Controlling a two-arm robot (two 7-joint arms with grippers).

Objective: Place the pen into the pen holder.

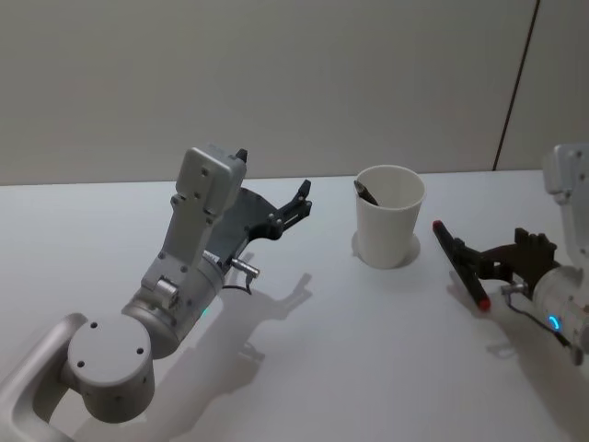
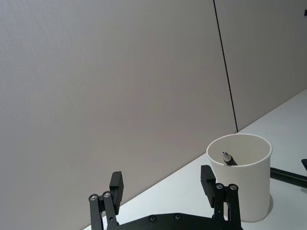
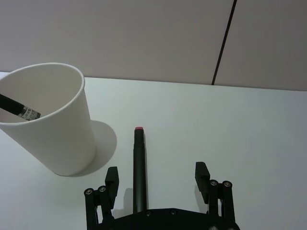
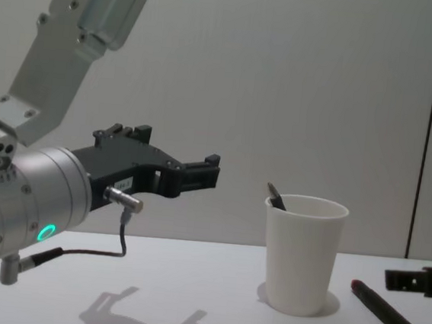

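left gripper [image 2: 161,178] spread, empty; right gripper [image 3: 157,171] spread over black, red-tipped pen [image 3: 139,167] beside white pen holder [image 3: 53,134].

Head camera looks down, chest camera level across the table [image 4: 209,278]; both wrist cameras, near, share the pen holder [image 2: 242,188].

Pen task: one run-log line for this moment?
stage: pre-grasp | right gripper: open, straddling pen on table right of cup | left gripper: open, raised left of cup | cup: upright, holds second pen
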